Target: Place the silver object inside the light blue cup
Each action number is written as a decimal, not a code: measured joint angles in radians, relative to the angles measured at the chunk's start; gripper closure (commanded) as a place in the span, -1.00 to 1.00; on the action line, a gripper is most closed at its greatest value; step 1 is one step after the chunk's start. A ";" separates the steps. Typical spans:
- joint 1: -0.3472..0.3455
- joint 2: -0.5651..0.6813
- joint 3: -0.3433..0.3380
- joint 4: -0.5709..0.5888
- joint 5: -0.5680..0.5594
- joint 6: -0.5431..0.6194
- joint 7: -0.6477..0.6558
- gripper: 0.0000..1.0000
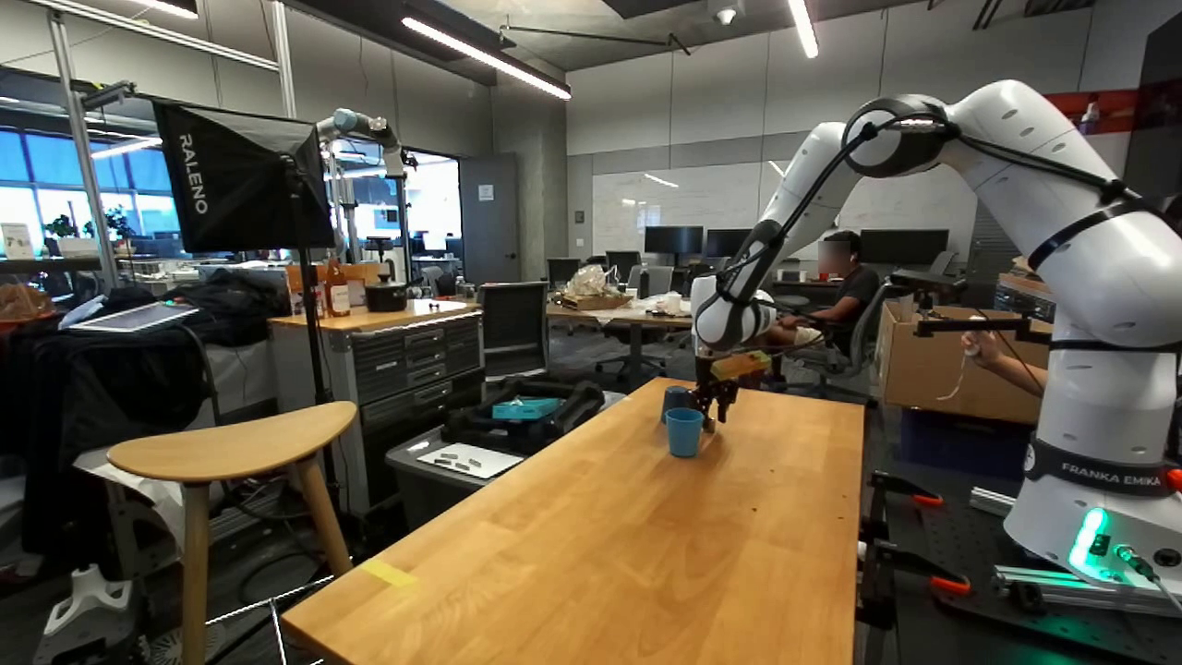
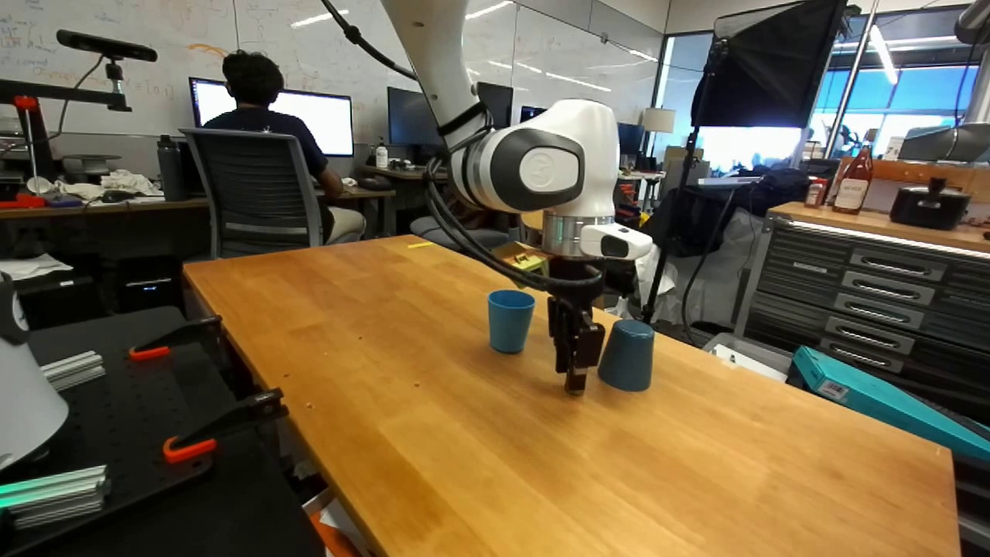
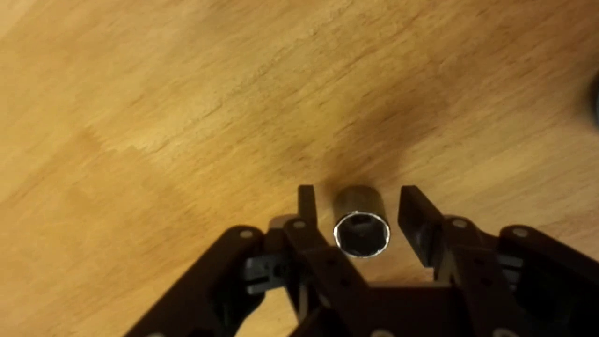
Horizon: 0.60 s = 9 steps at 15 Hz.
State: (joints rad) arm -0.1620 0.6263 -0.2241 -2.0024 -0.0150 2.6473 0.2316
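Observation:
The silver object (image 3: 359, 203) is a small hollow metal cylinder standing upright on the wooden table, its open end facing up in the wrist view. My gripper (image 3: 358, 202) is open, with one finger on each side of it and a gap on both sides. In an exterior view a bit of the silver object (image 1: 709, 425) shows beneath the gripper (image 1: 717, 408). The light blue cup (image 1: 684, 432) stands upright with its mouth up, beside the gripper; it also shows in an exterior view (image 2: 510, 321), apart from the gripper (image 2: 576, 375).
A darker blue cup (image 2: 627, 356) stands upside down close beside the gripper, near the table edge; it also shows partly hidden in an exterior view (image 1: 675, 402). A dark edge (image 3: 596, 100) shows at the right of the wrist view. The wooden table (image 2: 464, 433) carries these.

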 measured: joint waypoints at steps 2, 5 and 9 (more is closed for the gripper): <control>-0.013 0.014 0.000 0.039 0.003 -0.036 0.001 -0.76; -0.029 0.042 0.000 0.076 0.003 -0.053 0.001 -0.19; -0.037 0.073 0.000 0.093 0.006 -0.058 0.001 0.45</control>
State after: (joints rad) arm -0.1988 0.6988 -0.2240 -1.9094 -0.0093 2.5892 0.2326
